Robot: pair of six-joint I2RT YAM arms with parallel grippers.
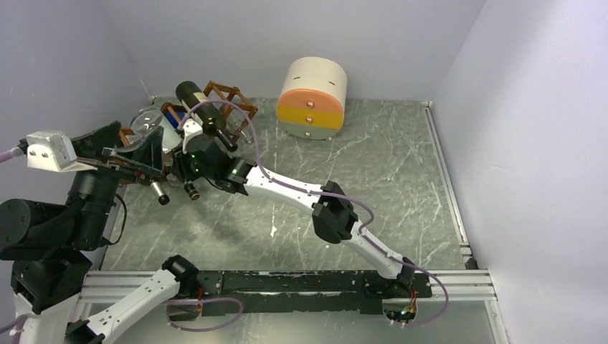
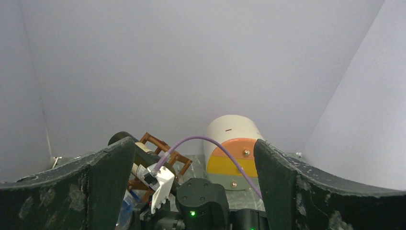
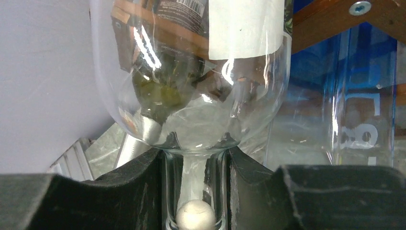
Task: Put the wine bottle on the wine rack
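My right gripper (image 3: pixel 194 160) is shut on the neck of a clear glass wine bottle (image 3: pixel 191 72) with a pale cork (image 3: pixel 194 215) in it. The bottle's body points at the reddish-brown wine rack (image 1: pixel 233 97) at the far left; a rack stick (image 3: pixel 344 19) shows just behind it. In the top view the clear bottle (image 1: pixel 145 118) is at the rack's left end, with my right gripper (image 1: pixel 172 147) in front of it. A dark bottle (image 1: pixel 204 115) with a white label lies on top of the rack. My left gripper (image 2: pixel 194 158) is open and empty, close beside the right wrist (image 1: pixel 140 154).
A blue bottle (image 3: pixel 356 96) lies in the rack right of the clear one. Two bottle necks (image 1: pixel 161 193) stick out of the rack toward me. The round cream-and-orange drawer cabinet (image 1: pixel 313 100) stands at the back. White walls close in on the left, back and right.
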